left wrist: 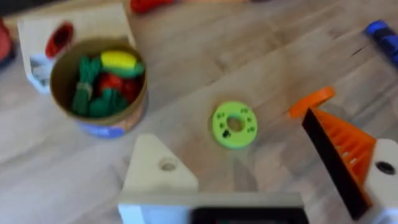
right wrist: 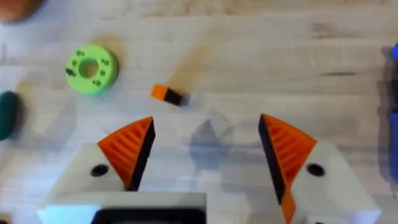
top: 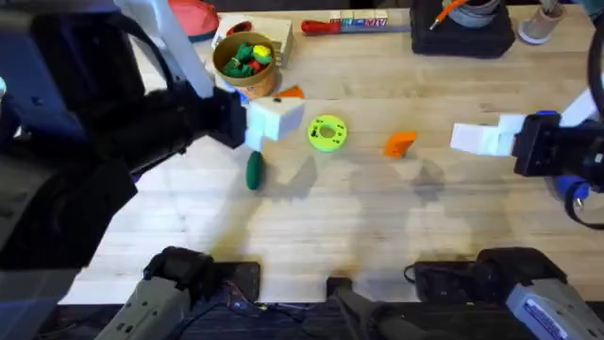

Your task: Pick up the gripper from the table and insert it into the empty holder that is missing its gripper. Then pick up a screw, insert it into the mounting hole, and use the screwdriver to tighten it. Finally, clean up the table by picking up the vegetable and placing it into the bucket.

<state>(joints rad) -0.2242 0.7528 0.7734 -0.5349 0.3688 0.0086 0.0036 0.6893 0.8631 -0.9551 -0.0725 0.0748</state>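
The loose orange gripper [top: 399, 144] lies on the wood right of centre, small in the right wrist view [right wrist: 166, 94] ahead of my right gripper [right wrist: 205, 127]. That right gripper [top: 477, 138] is open, both fingers wearing orange wedges. My left gripper [top: 281, 108] hovers open near the bucket; one of its fingers is the bare white holder [left wrist: 158, 171], the other carries an orange wedge [left wrist: 345, 146]. The dark green vegetable [top: 253, 171] lies below the left gripper. The bucket [top: 243, 59] holds mixed toys. A bright blue body, apparently the screwdriver [left wrist: 380, 32], shows at far right.
A flat green-and-yellow disc [top: 327, 132] sits between the two grippers. A red-handled tool [top: 344, 25] and a dark stand [top: 462, 28] line the back edge. Bare wood lies in front of the disc toward the arm bases.
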